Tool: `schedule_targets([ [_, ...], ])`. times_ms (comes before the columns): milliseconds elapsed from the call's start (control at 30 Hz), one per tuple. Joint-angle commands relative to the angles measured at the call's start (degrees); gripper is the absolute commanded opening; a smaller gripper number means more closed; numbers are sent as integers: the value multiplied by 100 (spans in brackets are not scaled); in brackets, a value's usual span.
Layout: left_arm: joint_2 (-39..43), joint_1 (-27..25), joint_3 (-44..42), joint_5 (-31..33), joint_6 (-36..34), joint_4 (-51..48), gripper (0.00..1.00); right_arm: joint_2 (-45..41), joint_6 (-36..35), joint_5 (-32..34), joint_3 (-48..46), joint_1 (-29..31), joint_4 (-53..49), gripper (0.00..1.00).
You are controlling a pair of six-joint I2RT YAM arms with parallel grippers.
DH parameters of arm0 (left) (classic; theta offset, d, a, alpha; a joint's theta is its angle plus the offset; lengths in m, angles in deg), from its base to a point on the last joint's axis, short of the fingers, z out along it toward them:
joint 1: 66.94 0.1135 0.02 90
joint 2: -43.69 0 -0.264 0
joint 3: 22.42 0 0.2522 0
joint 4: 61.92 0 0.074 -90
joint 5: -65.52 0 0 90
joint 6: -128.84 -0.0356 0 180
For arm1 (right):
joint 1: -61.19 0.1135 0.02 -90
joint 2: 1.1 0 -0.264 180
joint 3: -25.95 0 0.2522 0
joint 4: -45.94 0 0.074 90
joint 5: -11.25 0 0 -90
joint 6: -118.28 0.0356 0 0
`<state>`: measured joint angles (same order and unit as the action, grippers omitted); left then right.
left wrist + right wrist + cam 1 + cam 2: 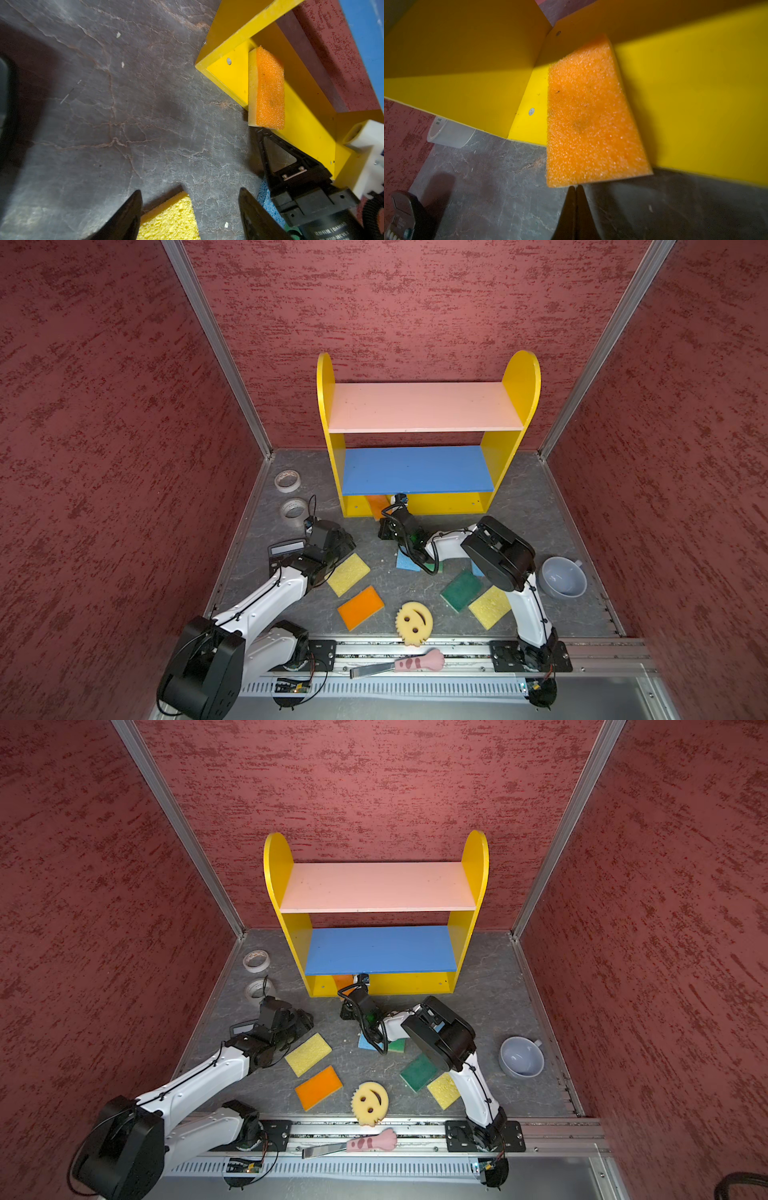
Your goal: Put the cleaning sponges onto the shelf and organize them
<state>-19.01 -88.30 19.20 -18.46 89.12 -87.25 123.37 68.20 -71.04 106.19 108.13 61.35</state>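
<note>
The shelf point(521, 377) point(473, 857) stands at the back with bare pink and blue boards. An orange sponge point(376, 506) point(591, 116) point(269, 91) lies on its yellow base and overhangs the front edge. My right gripper point(576, 188) point(258, 131) is shut, its tips against that sponge's near edge. My left gripper point(190, 189) is open over the corner of a yellow sponge point(172, 218) point(349, 573) on the floor. Loose on the floor lie an orange sponge point(360, 608), the round smiley sponge point(414, 622), a green one point(461, 590), a yellow one point(489, 607) and a blue one point(408, 561).
Two tape rolls point(286, 481) point(294, 509) and a calculator point(286, 549) sit at the left wall. A grey cup point(562, 576) stands at the right. A pink cat-paw tool point(419, 662) lies on the front rail. Red walls close in three sides.
</note>
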Motion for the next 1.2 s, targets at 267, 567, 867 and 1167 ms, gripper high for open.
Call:
schedule_targets([
  [267, -23, 45, 28, -63, -18, 118, 73, 630, 435, -234, 247, -74, 618, 0],
  [567, -111, 44, 11, -79, 17, 130, 73, 916, 638, -310, 398, -126, 783, 0],
  [867, -138, 41, 23, -90, 26, 138, 73, 938, 646, -413, 320, -123, 999, 0],
  [1167, -203, 28, 15, -109, 40, 203, 73, 858, 1102, -318, -351, -124, 1753, 0],
])
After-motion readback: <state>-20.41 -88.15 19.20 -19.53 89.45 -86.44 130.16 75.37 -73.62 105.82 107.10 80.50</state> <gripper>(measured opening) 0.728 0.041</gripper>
